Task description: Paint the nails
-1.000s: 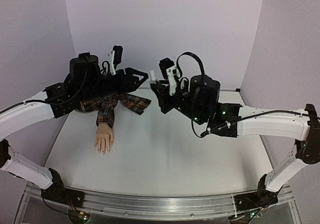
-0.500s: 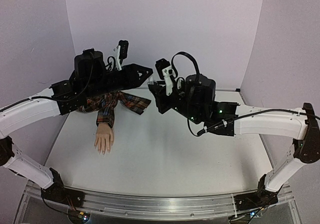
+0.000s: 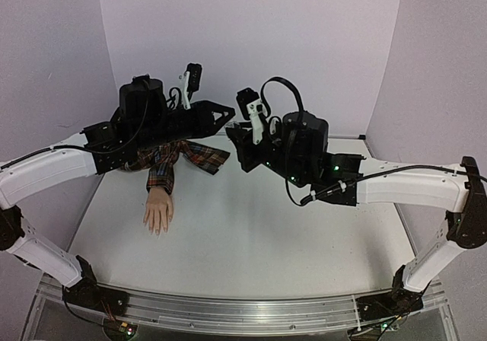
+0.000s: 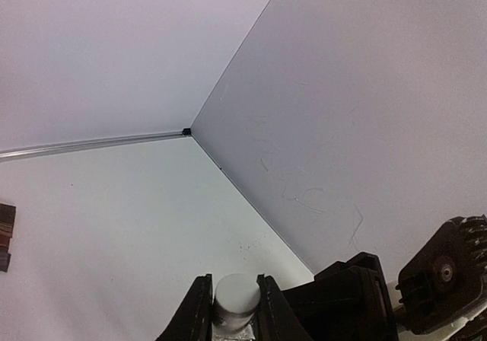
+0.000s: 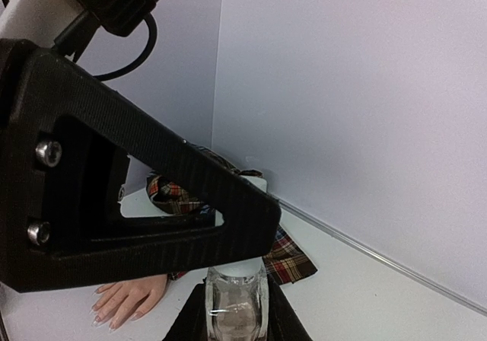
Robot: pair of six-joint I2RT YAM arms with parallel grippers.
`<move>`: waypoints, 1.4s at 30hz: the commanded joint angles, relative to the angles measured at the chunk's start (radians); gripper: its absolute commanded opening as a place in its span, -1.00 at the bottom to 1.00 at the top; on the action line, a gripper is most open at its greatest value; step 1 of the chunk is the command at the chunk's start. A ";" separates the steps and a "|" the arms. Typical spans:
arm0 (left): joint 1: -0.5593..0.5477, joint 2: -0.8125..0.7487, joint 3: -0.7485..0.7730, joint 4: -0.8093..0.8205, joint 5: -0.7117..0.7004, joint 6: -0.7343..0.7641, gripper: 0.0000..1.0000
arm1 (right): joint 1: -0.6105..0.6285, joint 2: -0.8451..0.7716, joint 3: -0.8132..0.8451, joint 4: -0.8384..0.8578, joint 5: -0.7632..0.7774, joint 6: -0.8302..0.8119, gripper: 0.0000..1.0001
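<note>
A flesh-coloured mannequin hand (image 3: 158, 213) lies palm down on the white table, its plaid sleeve (image 3: 173, 160) running back under my left arm. The nails (image 3: 156, 231) are tiny pale tips pointing towards the near edge; in the right wrist view the nails (image 5: 103, 320) show at the lower left. My right gripper (image 5: 237, 295) is shut on a small clear bottle (image 5: 237, 314), held upright above the table. My left gripper (image 4: 232, 286) is shut on the bottle's white cap (image 4: 236, 294). In the top view the left gripper (image 3: 226, 115) and the right gripper (image 3: 235, 132) meet in mid-air behind the hand.
Pale walls close the table at the back and both sides, with a corner seam (image 4: 186, 132) in the left wrist view. A black finger (image 5: 152, 204) of my left gripper fills much of the right wrist view. Bare table (image 3: 251, 234) stretches right of the hand.
My left gripper has moved a little right onto the bottle's cap and shut on it. The right gripper has kept its hold on the bottle, shifting slightly left.
</note>
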 commanded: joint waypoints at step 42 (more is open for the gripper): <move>0.120 -0.221 -0.031 -0.042 0.273 0.018 0.67 | -0.199 -0.238 -0.180 0.026 -0.462 0.090 -1.00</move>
